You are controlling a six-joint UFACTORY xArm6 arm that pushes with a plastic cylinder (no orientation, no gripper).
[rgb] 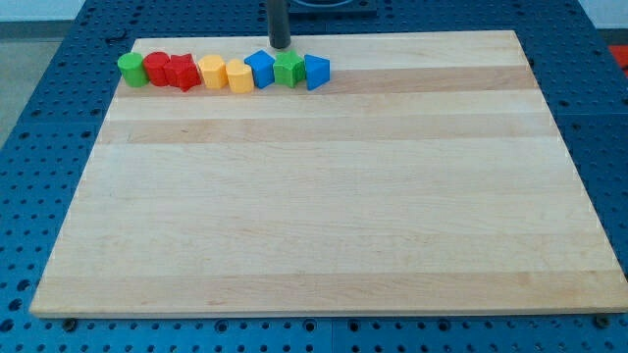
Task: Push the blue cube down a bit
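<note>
The blue cube sits in a row of blocks along the board's top edge, at the view's upper left. My tip is just above the row, up and to the right of the blue cube, close above the gap between it and the green block. The rod rises out of the view's top.
The row runs left to right: green cylinder, red cylinder, red star-like block, two yellow blocks, blue cube, green block, blue triangular block. The wooden board lies on a blue perforated table.
</note>
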